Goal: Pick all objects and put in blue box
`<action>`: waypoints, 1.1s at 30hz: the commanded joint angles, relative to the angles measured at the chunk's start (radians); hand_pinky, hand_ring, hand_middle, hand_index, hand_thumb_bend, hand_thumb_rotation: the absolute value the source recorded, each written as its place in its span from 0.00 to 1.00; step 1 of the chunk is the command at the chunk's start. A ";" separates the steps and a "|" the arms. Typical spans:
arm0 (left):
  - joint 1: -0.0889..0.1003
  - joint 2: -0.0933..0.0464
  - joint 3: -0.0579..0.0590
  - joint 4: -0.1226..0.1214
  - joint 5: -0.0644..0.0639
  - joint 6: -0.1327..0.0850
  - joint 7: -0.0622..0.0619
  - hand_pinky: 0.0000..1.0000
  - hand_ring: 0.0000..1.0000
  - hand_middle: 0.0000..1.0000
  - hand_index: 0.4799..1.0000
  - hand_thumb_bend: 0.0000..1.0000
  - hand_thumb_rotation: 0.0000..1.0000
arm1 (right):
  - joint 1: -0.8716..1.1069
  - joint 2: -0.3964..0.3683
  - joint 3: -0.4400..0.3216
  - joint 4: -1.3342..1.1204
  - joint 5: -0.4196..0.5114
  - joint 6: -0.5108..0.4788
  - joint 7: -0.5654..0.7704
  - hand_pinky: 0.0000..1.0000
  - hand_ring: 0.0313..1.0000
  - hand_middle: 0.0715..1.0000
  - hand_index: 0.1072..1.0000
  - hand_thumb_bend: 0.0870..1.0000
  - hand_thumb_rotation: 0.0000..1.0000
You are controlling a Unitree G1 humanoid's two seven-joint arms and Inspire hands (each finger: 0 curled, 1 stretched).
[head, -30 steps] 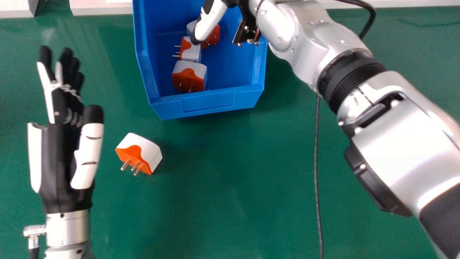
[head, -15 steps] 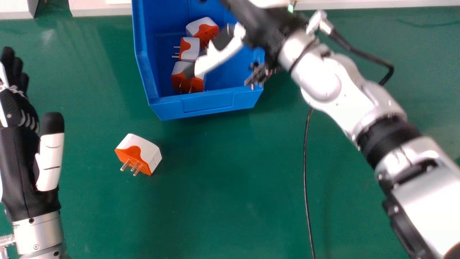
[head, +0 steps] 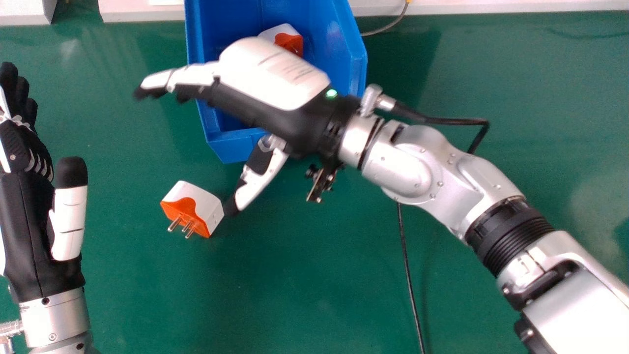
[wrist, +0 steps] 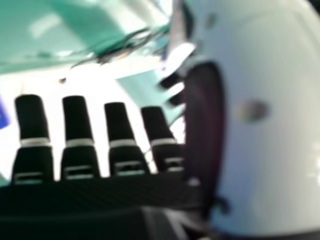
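Note:
In the head view my right hand (head: 275, 78) is over the front part of the blue box (head: 359, 59), its fingers extended past the box's left wall and its thumb pointing down toward the table. Just left of that thumb's tip, a white and orange plug adapter (head: 205, 202) lies on the green table, pins facing front-left. Another adapter (head: 285, 39) shows inside the box behind the hand, which hides much of the interior. My left hand (head: 29, 216) is open at the left edge, palm empty. In the right hand view my right hand (wrist: 76, 117) has straight fingers holding nothing.
A black cable (head: 408, 275) runs down the table under the right forearm. Pale panels (head: 137, 11) line the table's far edge, and a thin grey cable (head: 388, 28) lies beside the box at the back.
My right hand has swung left and toward the front, from inside the box to above its front wall. My left hand has shifted left to the view's edge. The loose adapter stays put.

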 commanded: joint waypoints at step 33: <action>-0.012 0.026 -0.034 0.018 -0.040 -0.038 -0.003 1.00 1.00 1.00 0.96 0.74 0.93 | -0.388 0.202 0.262 0.385 -0.321 0.141 -0.107 0.72 0.87 0.89 0.87 1.00 0.23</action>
